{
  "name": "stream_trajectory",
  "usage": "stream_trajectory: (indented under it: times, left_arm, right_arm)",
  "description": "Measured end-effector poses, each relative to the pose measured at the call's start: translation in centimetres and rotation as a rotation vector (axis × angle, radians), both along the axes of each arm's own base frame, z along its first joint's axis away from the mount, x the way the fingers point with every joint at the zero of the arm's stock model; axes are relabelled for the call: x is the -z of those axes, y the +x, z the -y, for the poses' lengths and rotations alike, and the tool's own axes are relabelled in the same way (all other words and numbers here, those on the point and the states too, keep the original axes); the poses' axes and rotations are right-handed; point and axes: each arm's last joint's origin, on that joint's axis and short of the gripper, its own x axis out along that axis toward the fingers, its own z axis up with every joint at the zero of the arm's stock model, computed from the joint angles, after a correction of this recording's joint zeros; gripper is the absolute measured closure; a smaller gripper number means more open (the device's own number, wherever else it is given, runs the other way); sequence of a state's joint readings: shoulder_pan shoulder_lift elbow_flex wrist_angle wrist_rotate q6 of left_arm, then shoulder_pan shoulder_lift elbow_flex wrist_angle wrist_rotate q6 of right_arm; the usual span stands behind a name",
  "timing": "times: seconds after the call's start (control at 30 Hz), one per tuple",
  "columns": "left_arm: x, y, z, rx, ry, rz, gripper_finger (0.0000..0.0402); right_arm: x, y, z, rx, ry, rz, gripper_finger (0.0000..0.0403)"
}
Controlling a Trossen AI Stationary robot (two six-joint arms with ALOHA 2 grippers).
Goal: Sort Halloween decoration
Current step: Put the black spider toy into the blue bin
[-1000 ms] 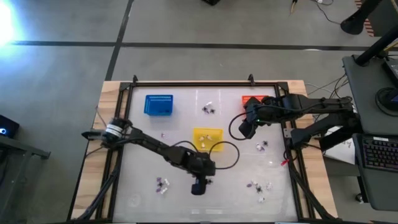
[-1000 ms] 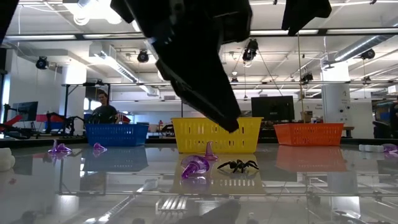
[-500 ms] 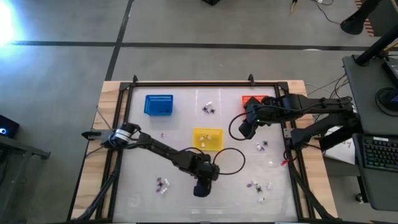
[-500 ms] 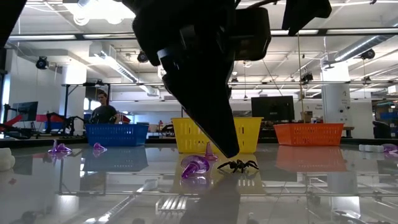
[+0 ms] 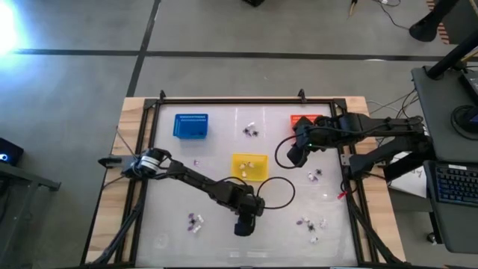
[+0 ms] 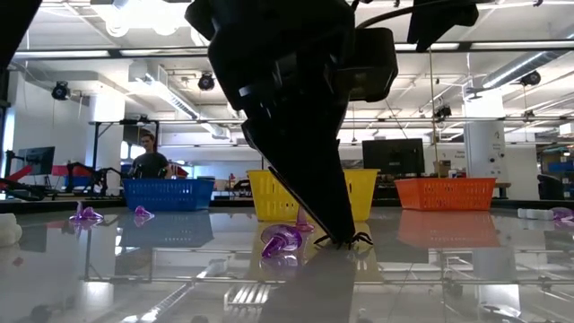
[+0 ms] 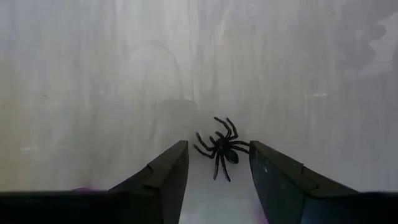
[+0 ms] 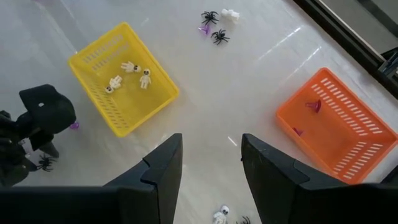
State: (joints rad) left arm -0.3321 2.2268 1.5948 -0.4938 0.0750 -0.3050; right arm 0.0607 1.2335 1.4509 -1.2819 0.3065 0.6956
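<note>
A small black spider (image 7: pixel 221 148) lies on the glossy white table near its front middle, next to a purple trinket (image 6: pixel 282 242). My left gripper (image 7: pixel 217 163) is open and tipped steeply down over it. One finger stands on each side of the spider, low over the table (image 6: pixel 352 239). In the high view this gripper (image 5: pixel 243 224) sits in front of the yellow basket (image 5: pixel 249 166). My right gripper (image 8: pixel 211 155) hangs open and empty, high over the table's right part (image 5: pixel 296 155), near the orange basket (image 5: pixel 302 119).
A blue basket (image 5: pixel 190 125) stands at the far left. The yellow basket holds white skeleton figures (image 8: pixel 127 74), and the orange one (image 8: pixel 333 127) holds small purple pieces. Loose trinkets lie at the near left (image 5: pixel 196 221), near right (image 5: pixel 312 224), far middle (image 5: pixel 252 131) and right (image 5: pixel 315 175).
My left gripper has come down toward the table and onto the black spider, tipping more steeply. Its fingertips now stand about the spider, which has stayed where it was. My right gripper has kept still.
</note>
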Motion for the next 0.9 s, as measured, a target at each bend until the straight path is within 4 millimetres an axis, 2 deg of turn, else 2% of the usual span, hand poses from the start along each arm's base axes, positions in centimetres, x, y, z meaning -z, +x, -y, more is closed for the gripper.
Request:
stream_trajectory:
  times: [0.53, 0.9]
  left_arm:
    - [0.2, -0.1, 0.0, 0.043, 0.026, 0.005, 0.039]
    - [-2.2, -0.6, -0.4, 0.069, 0.053, 0.022, 0.0401]
  right_arm:
    - [0.0, 0.0, 0.0, 0.001, 0.0, 0.0, 0.0252]
    - [0.0, 0.0, 0.0, 0.001, 0.0, 0.0, 0.0253]
